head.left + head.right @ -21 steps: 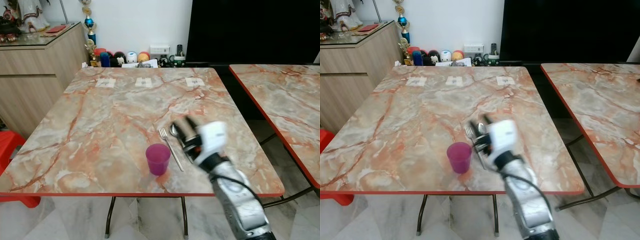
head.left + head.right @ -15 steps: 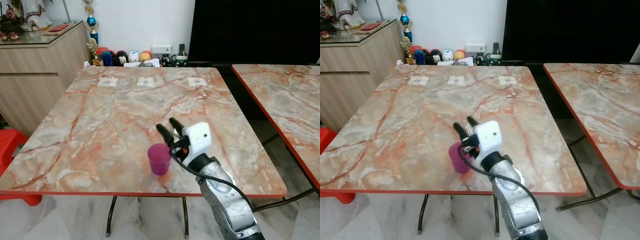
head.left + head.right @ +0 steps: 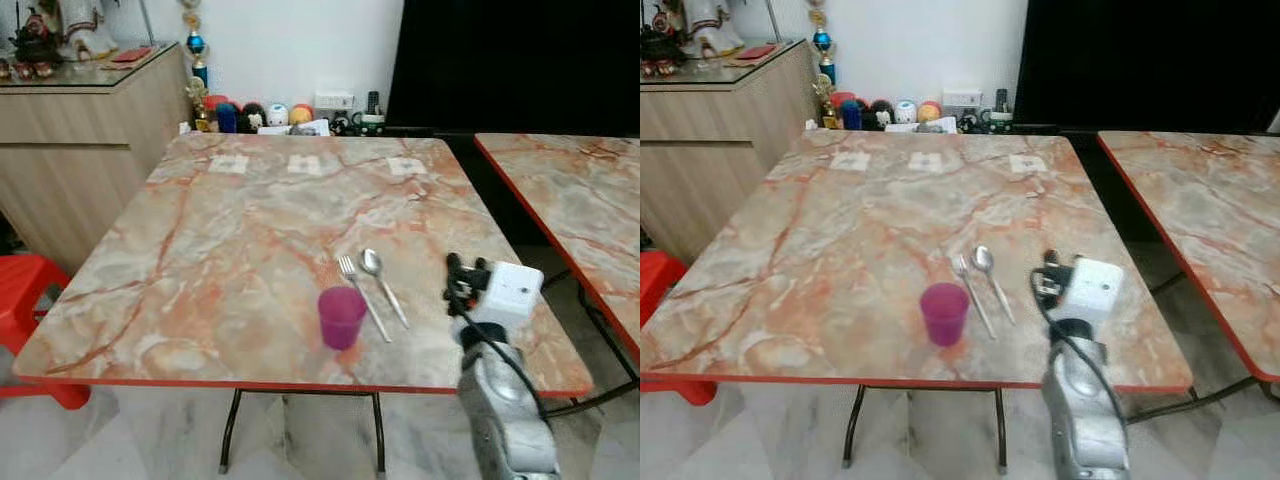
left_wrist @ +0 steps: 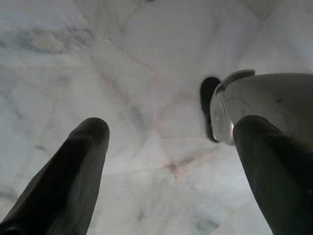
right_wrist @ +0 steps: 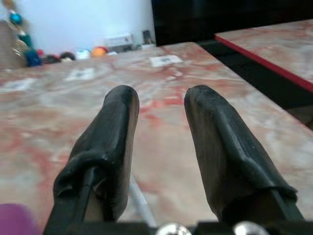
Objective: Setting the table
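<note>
On the marble-patterned square table (image 3: 250,220), a purple plastic cup (image 3: 341,317) stands near the front edge. Just right of it lie a metal fork (image 3: 362,298) and a metal spoon (image 3: 383,284), side by side. A second table (image 3: 580,190) stands right.

No legible text on anything.

Before me stands a marble-patterned table (image 3: 250,230) on pale tiled floor (image 3: 130,440) — a wooden sideboard (image 3: 80,150) against the white wall (image 3: 300,45).
</note>
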Tool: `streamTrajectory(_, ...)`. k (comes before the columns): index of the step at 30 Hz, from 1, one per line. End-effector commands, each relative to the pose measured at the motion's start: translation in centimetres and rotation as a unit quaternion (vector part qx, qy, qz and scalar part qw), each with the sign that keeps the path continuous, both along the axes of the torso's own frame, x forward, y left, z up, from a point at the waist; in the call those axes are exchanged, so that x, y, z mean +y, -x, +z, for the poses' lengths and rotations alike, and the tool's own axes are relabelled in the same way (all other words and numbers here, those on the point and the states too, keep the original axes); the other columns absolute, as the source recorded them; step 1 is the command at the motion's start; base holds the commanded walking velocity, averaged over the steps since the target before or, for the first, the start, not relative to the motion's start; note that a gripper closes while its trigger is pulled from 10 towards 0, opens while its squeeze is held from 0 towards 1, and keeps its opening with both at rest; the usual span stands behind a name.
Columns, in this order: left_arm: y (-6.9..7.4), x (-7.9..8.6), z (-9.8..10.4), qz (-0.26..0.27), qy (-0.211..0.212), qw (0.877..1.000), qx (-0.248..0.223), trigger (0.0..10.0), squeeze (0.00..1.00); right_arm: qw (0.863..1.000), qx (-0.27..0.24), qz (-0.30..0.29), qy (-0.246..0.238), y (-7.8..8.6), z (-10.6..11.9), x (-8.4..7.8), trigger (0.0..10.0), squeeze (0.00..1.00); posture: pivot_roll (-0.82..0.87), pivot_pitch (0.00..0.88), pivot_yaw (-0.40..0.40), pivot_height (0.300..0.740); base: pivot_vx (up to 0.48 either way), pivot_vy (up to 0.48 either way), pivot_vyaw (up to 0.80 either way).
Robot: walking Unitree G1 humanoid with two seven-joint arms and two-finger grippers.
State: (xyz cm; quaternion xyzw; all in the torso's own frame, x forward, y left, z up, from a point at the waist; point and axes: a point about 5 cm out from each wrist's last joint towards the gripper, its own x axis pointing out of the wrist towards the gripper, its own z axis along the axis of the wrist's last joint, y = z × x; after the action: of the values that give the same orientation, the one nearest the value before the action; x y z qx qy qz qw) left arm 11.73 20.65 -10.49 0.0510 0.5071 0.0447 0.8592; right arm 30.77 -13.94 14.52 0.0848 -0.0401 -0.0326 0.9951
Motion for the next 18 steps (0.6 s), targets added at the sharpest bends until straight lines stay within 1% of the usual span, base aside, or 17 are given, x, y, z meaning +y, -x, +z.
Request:
streamTrajectory(1, 0.5, -1.1, -0.3, -0.012, 0.019, 1.0, 0.014, 10.0, 0.0, 1.0, 0.003, -0.002, 0.0, -0.1, 0.0, -0.3, 10.0, 0.0, 0.0, 0.0, -0.013, 0.74, 0.0, 0.0, 0.0)
streamTrajectory(2, 0.5, -1.1, -0.4, -0.012, 0.019, 1.0, 0.014, 10.0, 0.0, 1.0, 0.004, 0.002, 0.002, -0.1, 0.0, 0.0, 10.0, 0.0, 0.0, 0.0, -0.012, 0.74, 0.0, 0.0, 0.0)
streamTrajectory(5, 0.5, -1.1, -0.3, -0.012, 0.018, 1.0, 0.014, 10.0, 0.0, 1.0, 0.007, 0.004, 0.004, -0.1, -0.1, 0.3, 10.0, 0.0, 0.0, 0.0, -0.012, 0.74, 0.0, 0.0, 0.0)
streamTrajectory(13, 0.5, -1.0, -0.3, -0.017, 0.014, 1.0, 0.015, 10.0, 0.0, 1.0, 0.016, 0.009, 0.004, 0.0, -0.3, 0.3, 10.0, 0.0, 0.0, 0.0, -0.011, 0.74, 0.0, 0.0, 0.0)
streamTrajectory(14, 0.5, -1.0, -0.3, -0.017, 0.014, 1.0, 0.015, 10.0, 0.0, 0.999, 0.023, 0.023, 0.007, -0.1, -0.5, 0.6, 10.0, 0.0, 0.0, 0.0, -0.011, 0.74, 0.0, 0.0, 0.0)
streamTrajectory(17, 0.5, -1.0, -0.3, -0.017, 0.014, 1.0, 0.015, 10.0, 0.0, 0.999, 0.028, 0.029, 0.01, -0.1, -0.6, 0.7, 10.0, 0.0, 0.0, 0.0, -0.012, 0.74, 0.0, 0.0, 0.0)
streamTrajectory(18, 0.5, -1.0, -0.3, -0.017, 0.014, 1.0, 0.015, 10.0, 0.0, 0.998, 0.047, 0.031, 0.018, -0.1, -1.1, 0.8, 10.0, 0.0, 0.0, 0.0, -0.012, 0.74, 0.0, 0.0, 0.0)
